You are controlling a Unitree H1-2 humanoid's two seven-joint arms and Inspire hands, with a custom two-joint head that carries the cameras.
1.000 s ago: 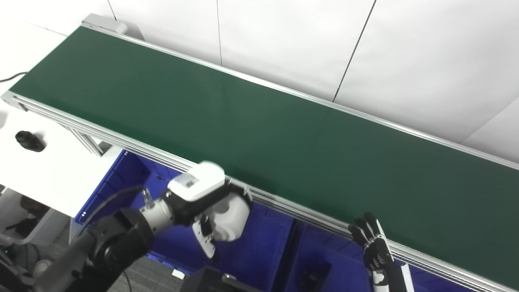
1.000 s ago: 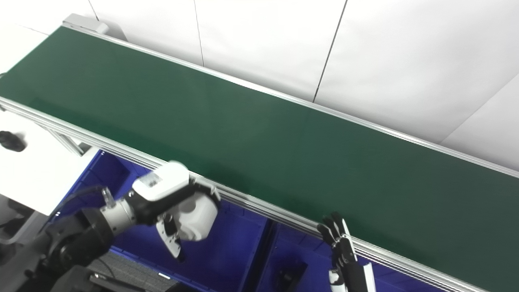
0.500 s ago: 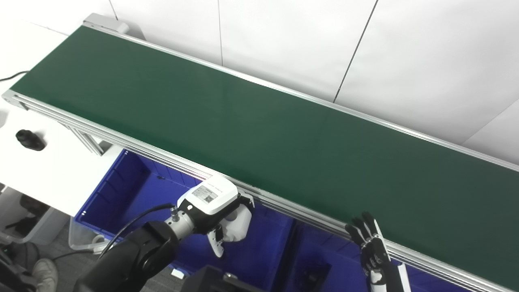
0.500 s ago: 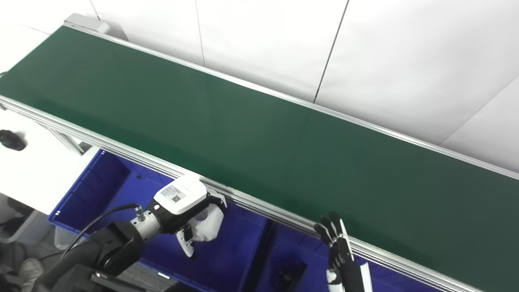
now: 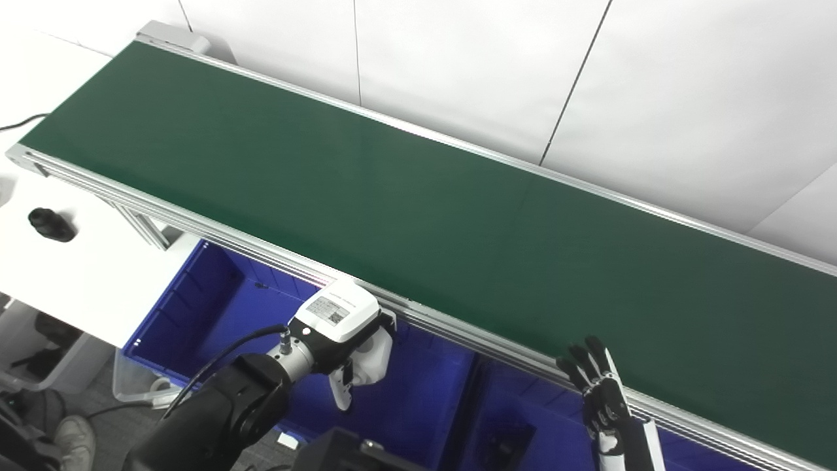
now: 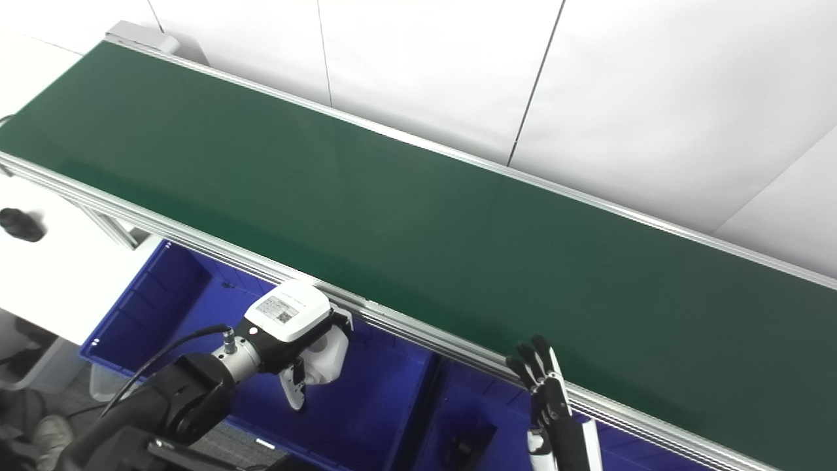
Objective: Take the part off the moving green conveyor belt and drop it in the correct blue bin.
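The green belt (image 5: 418,196) runs bare across the view. The left hand (image 5: 350,337) hangs over the left blue bin (image 5: 216,294), gripping a white part (image 5: 373,353). The right hand (image 5: 598,386) has its fingers spread beside the belt's rail.

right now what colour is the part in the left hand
White; the part in the left hand shows best in the left eye view.
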